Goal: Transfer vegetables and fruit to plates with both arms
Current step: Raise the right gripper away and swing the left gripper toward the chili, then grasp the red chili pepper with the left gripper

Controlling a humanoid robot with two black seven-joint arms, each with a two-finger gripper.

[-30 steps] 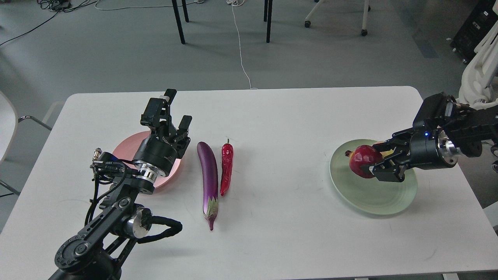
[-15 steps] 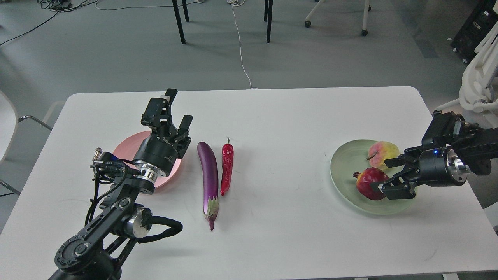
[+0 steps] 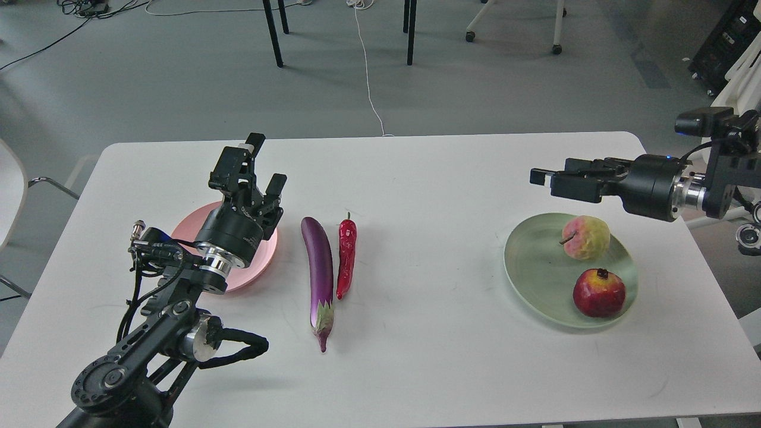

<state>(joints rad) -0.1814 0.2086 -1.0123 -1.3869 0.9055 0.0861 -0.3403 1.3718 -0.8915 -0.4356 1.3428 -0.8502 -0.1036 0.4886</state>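
Note:
The purple eggplant (image 3: pixel 319 267) and the red chili pepper (image 3: pixel 346 252) lie side by side on the white table, just right of the pink plate (image 3: pixel 185 229). My left gripper (image 3: pixel 266 163) is open and empty, raised over the pink plate's far right rim. The pale green plate (image 3: pixel 535 261) at the right holds the peach-like fruit (image 3: pixel 585 238) at its back and the dark red pomegranate (image 3: pixel 599 292) at its front. My right gripper (image 3: pixel 546 177) is open and empty, pointing left, raised above and behind the green plate.
The white table (image 3: pixel 428 356) ends close behind both grippers and close to the right of the green plate. Chair legs (image 3: pixel 410 35) and cables are on the floor beyond. A white stand (image 3: pixel 734 77) is at the far right.
My right gripper set the pomegranate down on the front of the green plate, let go, then rose and pulled back. My left gripper shifted slightly left.

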